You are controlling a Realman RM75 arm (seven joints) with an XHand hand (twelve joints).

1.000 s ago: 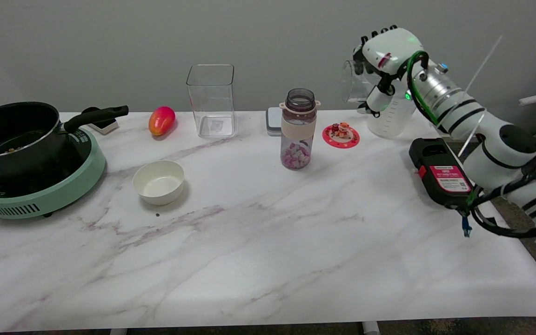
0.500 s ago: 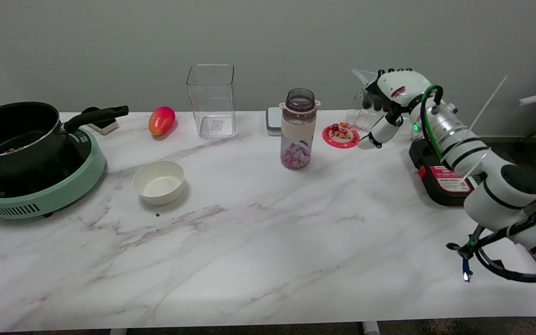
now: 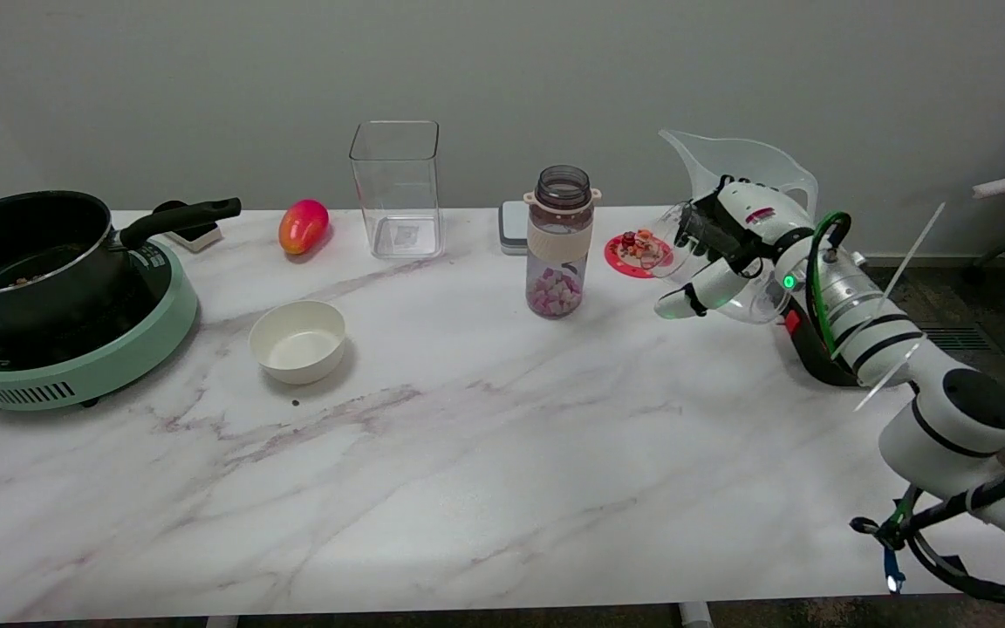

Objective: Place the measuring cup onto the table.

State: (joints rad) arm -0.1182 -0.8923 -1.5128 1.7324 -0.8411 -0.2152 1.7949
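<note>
The measuring cup (image 3: 742, 166) is clear plastic, in front of a standing clear jug with a pointed spout at its upper left. It hangs tilted in the air over the table's far right part. My right hand (image 3: 725, 249) grips it around the lower body, fingers wrapped over the near side, thumb sticking out to the left. The cup's base (image 3: 751, 301) shows below the hand, close above the marble table (image 3: 485, 436); whether it touches the table I cannot tell.
A water bottle with pink pieces (image 3: 559, 244) and a red coaster with small figures (image 3: 638, 253) lie just left of the hand. A black-and-red box (image 3: 808, 344) is behind my forearm. Further left are a tall clear container (image 3: 396, 187), mango (image 3: 303, 225), white bowl (image 3: 297, 341) and pot on a green cooker (image 3: 40, 288).
My right hand has come down and towards the near side with the measuring cup, from high at the back right to low beside the coaster. The other things have stayed put.
</note>
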